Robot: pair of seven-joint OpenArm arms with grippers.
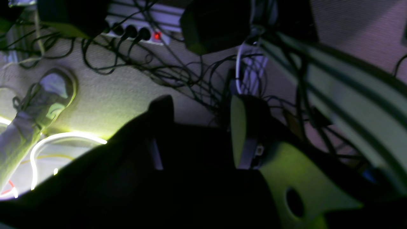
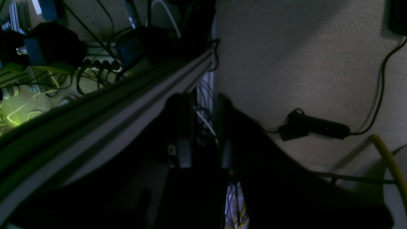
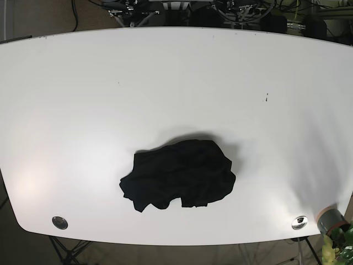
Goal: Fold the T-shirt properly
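A: T-shirt: black, crumpled in a heap on the white bench, toward the near edge, roughly mid-width. Unfolded. Both grippers show at the top edge of the base view, so both tools sit well apart from it, off the bench.

B: Left tool?

A: Left wrist view is dim. Two fingers stand with a wide gap between them, nothing caught in the gap. It points down at carpet. Ahead of it: a tangle of black cables, and beyond those a power strip with a red switch lit. A shoe lies off to one side of the tool, and a glowing white cord curls just below that. A pale frame rail runs along the tool's other side.

B: Right tool?

A: Darker yet. Its fingers are black silhouettes with a narrow gap showing cables behind; nothing held that I can see. A frame rail slants past one side. On the other side, carpet, with a black adapter on its lead and a yellow cable curving farther out.

B: Anything else on the bench?

A: Two round metal fittings near the front corners.
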